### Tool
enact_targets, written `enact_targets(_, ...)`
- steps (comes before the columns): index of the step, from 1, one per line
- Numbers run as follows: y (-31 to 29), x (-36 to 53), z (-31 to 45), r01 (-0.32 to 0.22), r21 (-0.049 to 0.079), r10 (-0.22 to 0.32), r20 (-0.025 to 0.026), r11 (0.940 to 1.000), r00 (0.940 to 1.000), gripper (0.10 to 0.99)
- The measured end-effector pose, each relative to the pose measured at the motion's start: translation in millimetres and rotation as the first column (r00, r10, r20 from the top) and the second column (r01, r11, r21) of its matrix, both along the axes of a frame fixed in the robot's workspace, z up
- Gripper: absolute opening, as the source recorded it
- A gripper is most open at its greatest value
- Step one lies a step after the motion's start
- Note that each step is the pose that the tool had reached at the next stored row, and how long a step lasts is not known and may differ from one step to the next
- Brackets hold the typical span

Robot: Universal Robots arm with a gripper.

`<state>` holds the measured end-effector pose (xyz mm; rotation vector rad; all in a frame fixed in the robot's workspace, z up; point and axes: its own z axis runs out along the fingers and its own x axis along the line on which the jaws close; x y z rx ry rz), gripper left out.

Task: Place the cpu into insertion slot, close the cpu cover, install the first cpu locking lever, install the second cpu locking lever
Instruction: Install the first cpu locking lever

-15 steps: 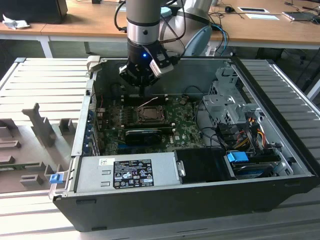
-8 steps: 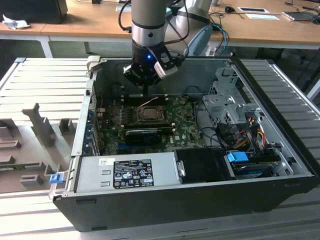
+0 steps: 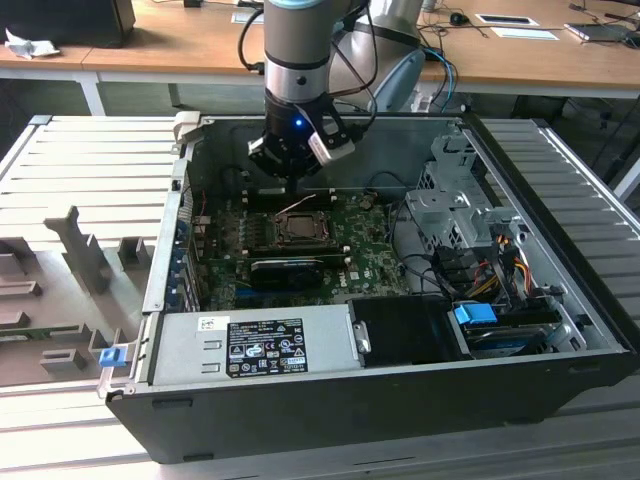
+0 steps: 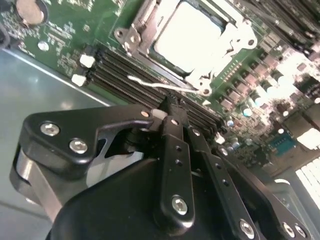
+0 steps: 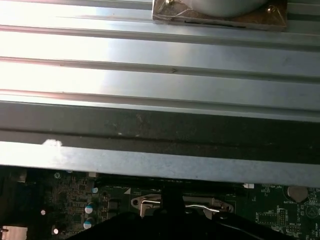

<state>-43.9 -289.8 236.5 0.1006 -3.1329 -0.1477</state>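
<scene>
The cpu [image 4: 192, 37] lies in the insertion slot [image 3: 297, 229] on the green motherboard [image 3: 370, 262], silvery face up. The cpu cover [image 4: 144, 25], a metal frame, lies down around the chip. A thin wire locking lever [image 4: 165, 86] runs free along the socket edge nearest me; in the exterior view it slants up off the board [image 3: 297, 206]. My gripper [image 4: 170, 111] hangs just above the memory slots beside that lever, with its black fingers [image 4: 175, 150] brought together at the tips and nothing visible between them. In the exterior view the gripper [image 3: 288, 175] sits just behind the socket.
The open case holds a power supply [image 3: 255, 345] at the front, a drive cage [image 3: 455, 205] and cable bundle at the exterior view's right, and a black card [image 3: 287, 267] in front of the socket. Memory slots [image 4: 120, 70] lie under my fingers. The ribbed metal surface [image 5: 160, 75] lies flat under the case.
</scene>
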Motion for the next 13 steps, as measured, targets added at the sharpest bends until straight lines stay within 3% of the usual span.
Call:
enact_targets(5, 0.0, 2.4, -6.7, 0.006, 0.000, -0.006, 0.0011, 1.0000, 1.0000, 0.106)
enact_targets(13, 0.5, 10.5, -10.3, 0.007, 0.000, -0.007, 0.0017, 1.0000, 1.0000, 0.106)
